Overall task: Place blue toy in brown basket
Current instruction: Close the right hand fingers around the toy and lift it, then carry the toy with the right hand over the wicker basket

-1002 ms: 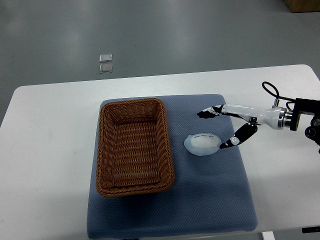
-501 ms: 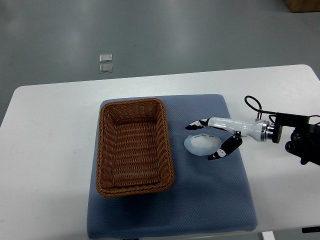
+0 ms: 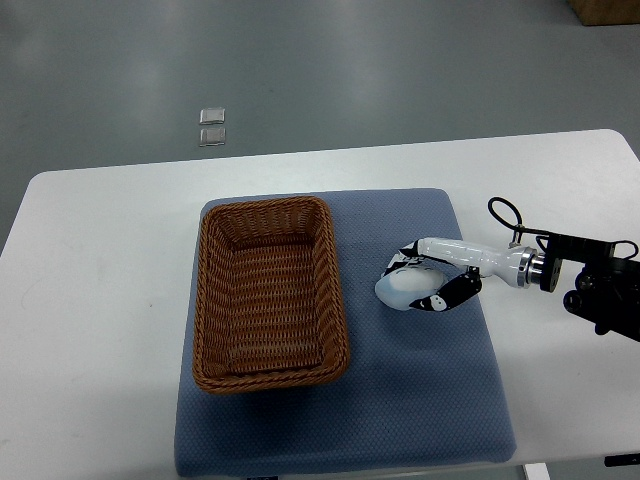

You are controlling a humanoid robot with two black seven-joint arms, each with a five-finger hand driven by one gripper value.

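On the blue mat [image 3: 420,400], our right hand [image 3: 430,285] had closed its fingers around the blue toy [image 3: 408,290] — grasp secured, lift toward the brown basket [image 3: 268,292] came next, we judged.

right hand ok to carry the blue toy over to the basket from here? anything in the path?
Probably yes. The right hand is closed around the blue toy on the blue mat. The brown basket sits just left of it, open-topped and empty, with only bare mat between; it needs to clear the near rim.
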